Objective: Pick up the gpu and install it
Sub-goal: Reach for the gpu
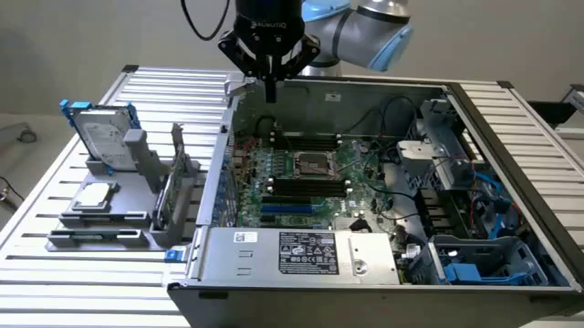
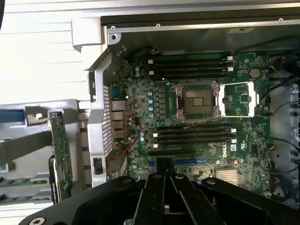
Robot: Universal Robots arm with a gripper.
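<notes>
The gpu point(image 1: 169, 190) stands on edge in a grey holder point(image 1: 137, 225) on the slatted table, just outside the open computer case on the exterior view's left. Its green board also faces the wrist camera point(image 2: 61, 151). My gripper point(image 1: 270, 94) hangs above the rear corner of the case, well behind and above the gpu. Its fingers are pressed together and hold nothing. In the wrist view the shut gripper point(image 2: 164, 168) points down over the motherboard point(image 2: 197, 117), near the blue expansion slots point(image 2: 180, 161).
A silver hard drive with blue rails point(image 1: 102, 139) and a small square processor chip point(image 1: 94, 196) sit in the same holder. The case wall point(image 1: 219, 171) separates the holder from the motherboard. Cables and drive cages point(image 1: 456, 198) crowd the exterior view's right side.
</notes>
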